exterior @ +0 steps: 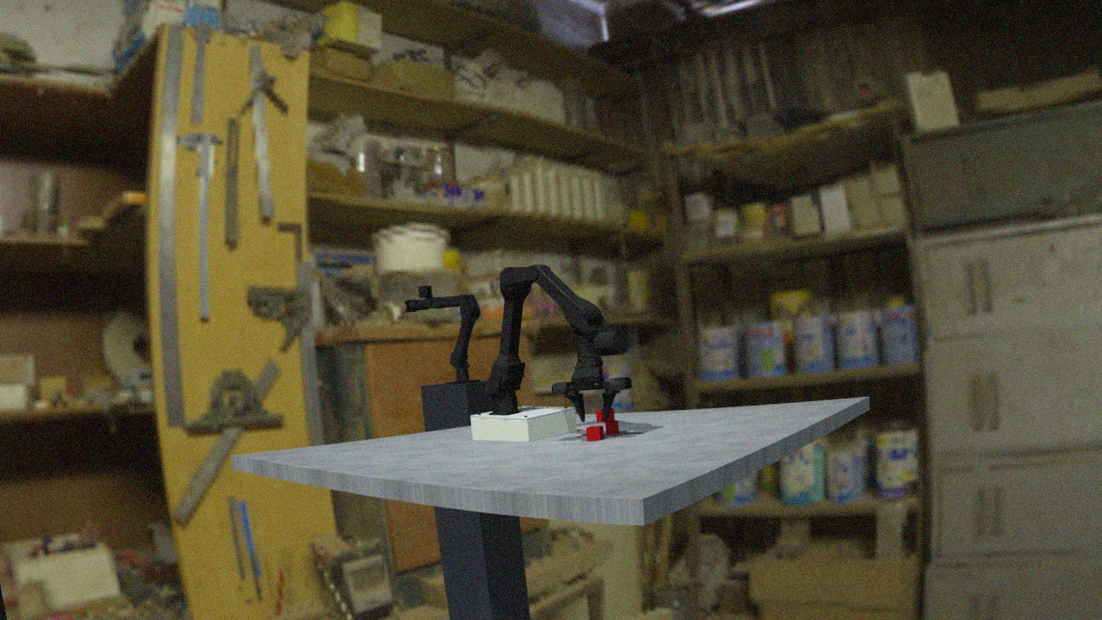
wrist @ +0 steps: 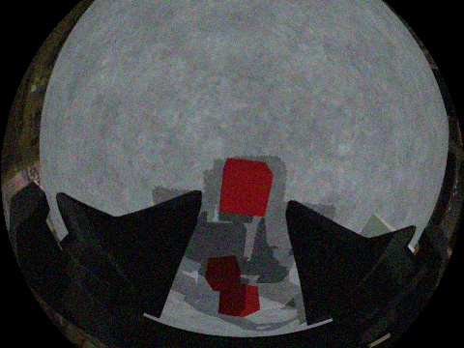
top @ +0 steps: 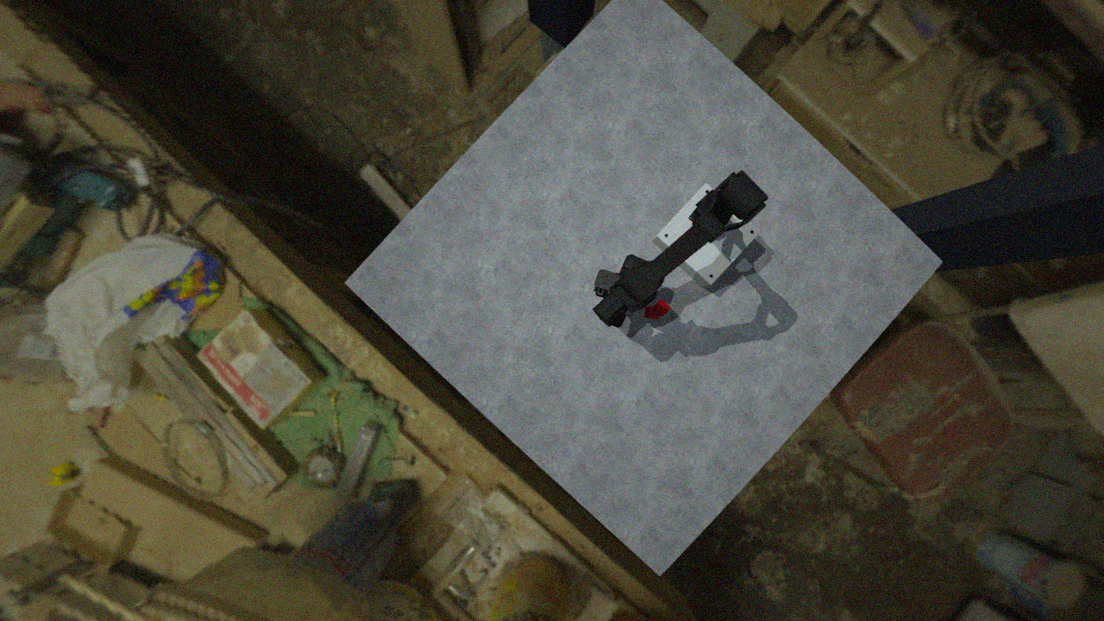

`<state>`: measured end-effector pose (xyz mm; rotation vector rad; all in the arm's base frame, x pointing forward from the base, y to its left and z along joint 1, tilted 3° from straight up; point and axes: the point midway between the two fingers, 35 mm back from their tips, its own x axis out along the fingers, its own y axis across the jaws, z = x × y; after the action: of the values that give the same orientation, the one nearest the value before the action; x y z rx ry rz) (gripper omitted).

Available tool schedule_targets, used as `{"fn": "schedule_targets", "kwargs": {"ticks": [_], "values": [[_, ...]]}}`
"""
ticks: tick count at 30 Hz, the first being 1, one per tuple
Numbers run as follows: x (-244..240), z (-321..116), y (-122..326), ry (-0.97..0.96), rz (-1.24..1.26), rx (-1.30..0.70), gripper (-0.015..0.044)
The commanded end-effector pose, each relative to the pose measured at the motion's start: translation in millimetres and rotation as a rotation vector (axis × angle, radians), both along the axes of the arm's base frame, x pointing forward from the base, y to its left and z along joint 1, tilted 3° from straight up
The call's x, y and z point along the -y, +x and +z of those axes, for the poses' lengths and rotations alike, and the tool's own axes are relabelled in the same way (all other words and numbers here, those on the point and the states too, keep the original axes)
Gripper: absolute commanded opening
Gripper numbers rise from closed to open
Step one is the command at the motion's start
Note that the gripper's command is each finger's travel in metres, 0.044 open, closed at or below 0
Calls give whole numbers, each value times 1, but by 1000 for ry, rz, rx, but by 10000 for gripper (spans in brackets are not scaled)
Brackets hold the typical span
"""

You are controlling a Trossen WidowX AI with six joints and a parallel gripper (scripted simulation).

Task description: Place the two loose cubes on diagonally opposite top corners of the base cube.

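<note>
One loose red cube (exterior: 595,433) (wrist: 246,188) lies flat on the table; the arm hides it in the top view. The red base cube (exterior: 611,427) (wrist: 221,273) stands close by. The other red cube (exterior: 603,414) (wrist: 232,301) rests on top of it, offset to one side; its exact corner and level are hard to tell. My gripper (exterior: 594,418) (wrist: 245,203) is open and points down, its fingertips slightly above the loose cube, which shows between them in the wrist view. Part of the red stack (top: 657,310) shows beside the wrist in the top view.
The grey table (top: 493,270) (exterior: 400,470) carries the arm's white base block (top: 679,228) (exterior: 500,428), close behind the cubes. A dark column (exterior: 455,405) with a thin black jointed stand (exterior: 462,331) rises behind the table. The base cube with its upper cube stands close to my open fingers.
</note>
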<state>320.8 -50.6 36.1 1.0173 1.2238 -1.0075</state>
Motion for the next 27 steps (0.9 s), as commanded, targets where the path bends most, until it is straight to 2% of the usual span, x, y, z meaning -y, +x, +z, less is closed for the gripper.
{"fn": "schedule_targets", "kwargs": {"ticks": [1, 17, 23, 27], "values": [[0, -7, 0, 4, 0, -2, 265], [1, -31, 1, 4, 0, -2, 265], [1, -31, 1, 4, 0, -2, 108], [1, -30, 1, 4, 0, -2, 105]]}}
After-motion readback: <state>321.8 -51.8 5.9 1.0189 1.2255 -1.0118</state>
